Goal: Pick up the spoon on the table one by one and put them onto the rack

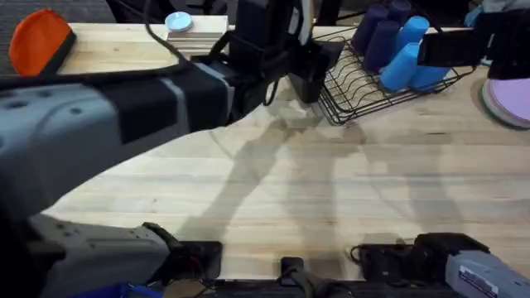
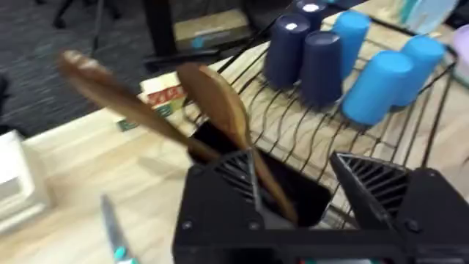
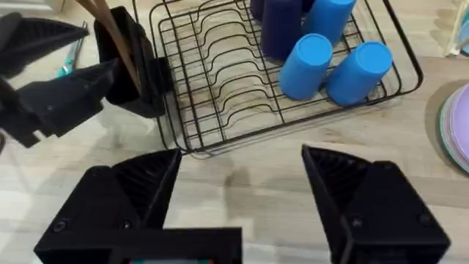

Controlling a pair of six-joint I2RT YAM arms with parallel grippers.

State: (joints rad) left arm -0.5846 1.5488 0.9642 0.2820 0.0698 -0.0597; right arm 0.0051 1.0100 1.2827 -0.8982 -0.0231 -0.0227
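Table [image 1: 331, 190], arm hiding rack [image 1: 364, 91] caddy, spoons [image 2: 220, 110] blurred

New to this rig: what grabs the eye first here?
The blue cups standing in the black wire rack stand out most. Next, two wooden spoons stick up out of the rack's black caddy, with the left hand open right over it. The right hand hangs open before the rack.

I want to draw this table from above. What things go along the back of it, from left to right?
Orange thing with a black edge → stacked white trays → black wire dish rack holding blue cups → round purple plates.
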